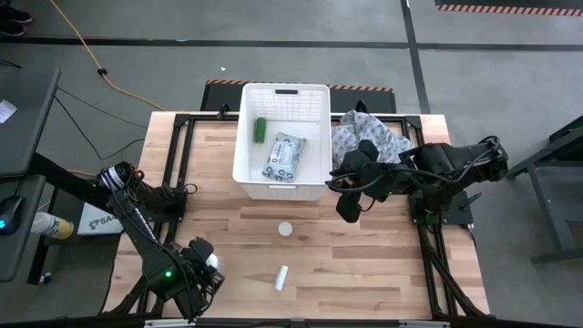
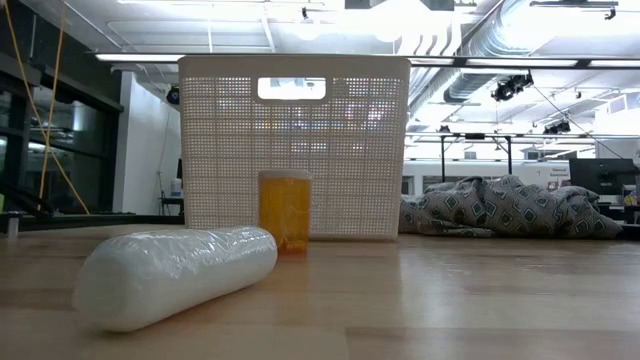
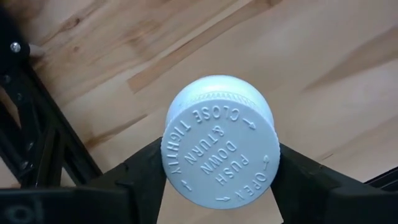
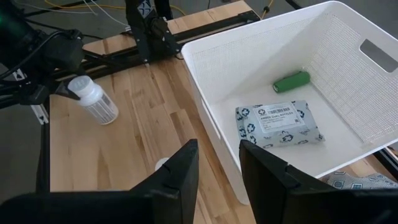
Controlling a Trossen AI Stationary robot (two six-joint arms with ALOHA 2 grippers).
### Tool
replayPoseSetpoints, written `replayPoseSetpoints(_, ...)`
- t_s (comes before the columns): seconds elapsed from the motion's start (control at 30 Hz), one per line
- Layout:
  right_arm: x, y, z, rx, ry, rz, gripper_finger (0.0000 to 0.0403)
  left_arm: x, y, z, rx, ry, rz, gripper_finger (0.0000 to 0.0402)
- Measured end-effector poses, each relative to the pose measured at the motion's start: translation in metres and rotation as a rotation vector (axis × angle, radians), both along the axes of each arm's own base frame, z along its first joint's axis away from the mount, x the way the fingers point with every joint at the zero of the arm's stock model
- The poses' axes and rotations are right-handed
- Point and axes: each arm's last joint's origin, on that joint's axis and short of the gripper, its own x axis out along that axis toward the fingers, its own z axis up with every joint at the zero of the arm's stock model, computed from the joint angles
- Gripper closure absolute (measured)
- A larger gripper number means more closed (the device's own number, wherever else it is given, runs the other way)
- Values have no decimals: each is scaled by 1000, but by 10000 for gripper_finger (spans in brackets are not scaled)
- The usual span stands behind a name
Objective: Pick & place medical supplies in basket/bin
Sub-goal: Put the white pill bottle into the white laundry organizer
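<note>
The white lattice basket (image 1: 244, 137) (image 2: 294, 150) (image 4: 261, 56) stands at the table's far middle. On its floor lie the green cylinder (image 1: 260, 128) (image 4: 291, 81) and the grey-green wipes packet (image 1: 284, 157) (image 4: 278, 123). An amber bottle with a white cap (image 1: 286, 229) (image 2: 285, 210) stands upright in front of the basket. The small white tube (image 1: 281, 278) (image 2: 175, 275) lies on its side nearer the near edge. My left gripper (image 1: 208, 264) (image 3: 219, 180) is at the near-left corner, shut on a white bottle (image 4: 96, 102). My right gripper (image 1: 349, 211) (image 4: 217, 165) hovers open by the basket's near-right corner. My left gripper pinches the white bottle by its cap (image 3: 186, 155), one finger (image 3: 140, 177) on each side of it. The cap's lettered top faces back toward the wrist, and the ribbed body (image 4: 102, 111) points away, slanting down toward the table. The body looks lifted off the wood.
The grey patterned cloth (image 1: 369, 137) (image 2: 505, 215) lies heaped right of the basket, under my right arm. Black frame rails (image 1: 178, 155) run along the table's left and right sides. Bare wood lies between the basket and the near edge around the tube and the amber bottle.
</note>
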Motion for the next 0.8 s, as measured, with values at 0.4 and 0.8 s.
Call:
replayPoseSetpoints(0.4, 0, 0, 0, -7, 2, 6, 295, 5, -1, 12, 43, -123, 6, 123)
replayPoseSetpoints(0.8, 0, -2, 1, -58, -14, -32, 295, 11, 3, 55, 181, -358, -20, 129)
